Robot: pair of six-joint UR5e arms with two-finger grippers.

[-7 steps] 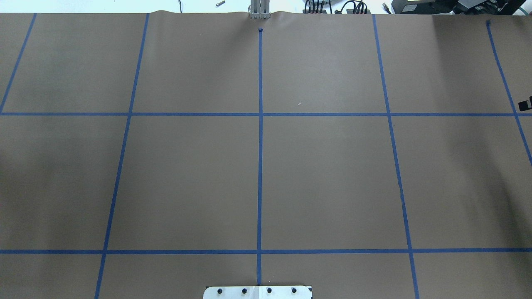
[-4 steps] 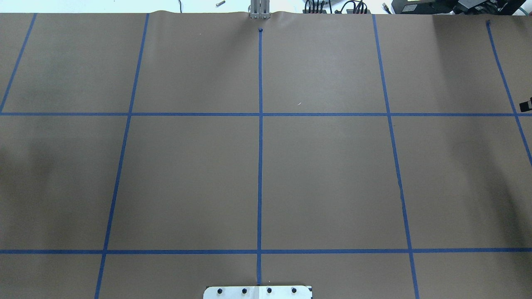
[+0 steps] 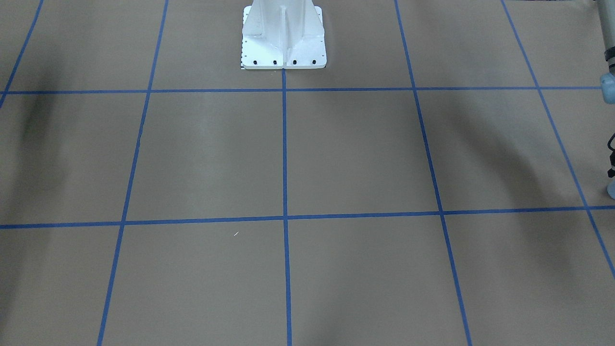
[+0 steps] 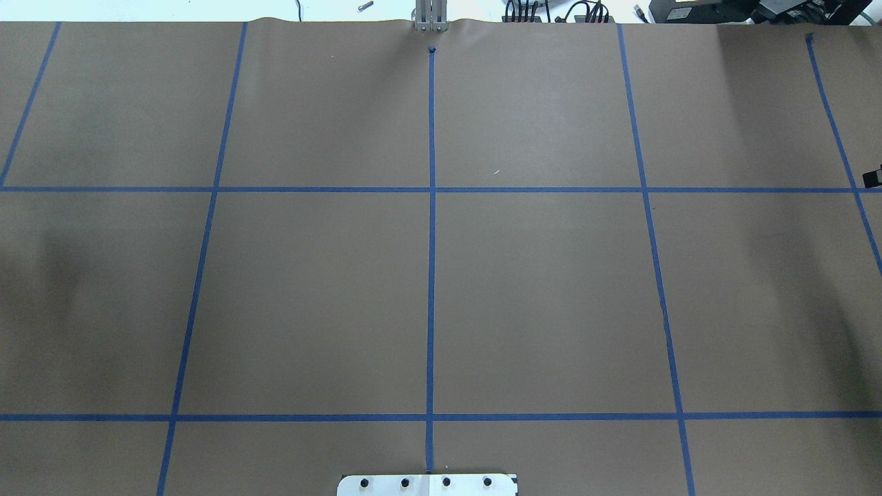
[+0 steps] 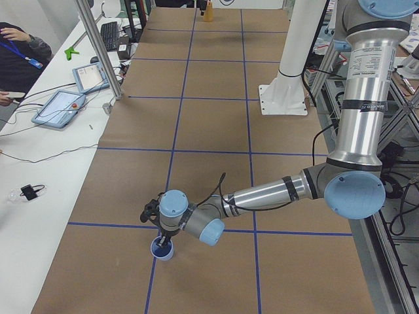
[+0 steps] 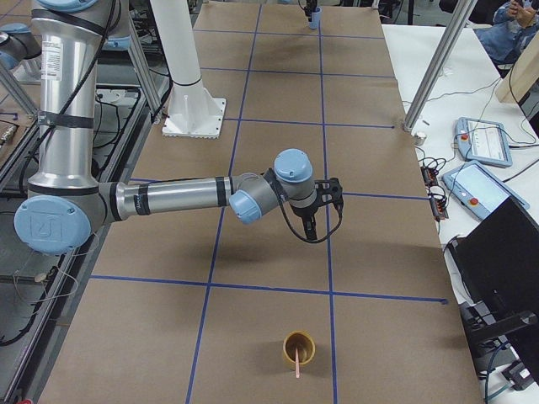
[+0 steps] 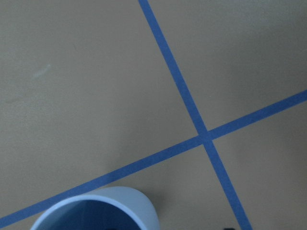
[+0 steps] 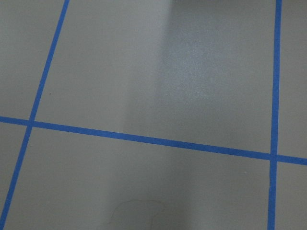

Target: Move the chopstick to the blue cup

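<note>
Hardly anything has shifted in the overhead view. A small dark piece (image 4: 874,178) at its right edge has slipped a little further out of sight, and the shadow (image 4: 62,275) on the left of the worktop (image 4: 537,289) has deepened.

Over at the robot's left end, the left gripper (image 5: 161,237) hangs pointing down, just above the mouth of the blue cup (image 5: 162,250). Its jaws are spread, though I cannot tell whether they are starting to close. Its wrist camera shows only the cup's rim and a crossing of blue tape lines (image 7: 204,136) beside it. My guess is that it is coming down to grip the cup.

The right gripper (image 6: 312,234) points down over bare brown paper near another tape crossing. I cannot tell how its jaws stand, and I see no stick at it.

Nearer the robot's right end, well apart from that gripper, the chopstick (image 6: 297,366) leans in a tan cup (image 6: 298,347). Its free end sticks out over the rim, which should leave it easy to pinch from above.

With the two cups at opposite ends of the worktop, the transfer looks not yet begun.
</note>
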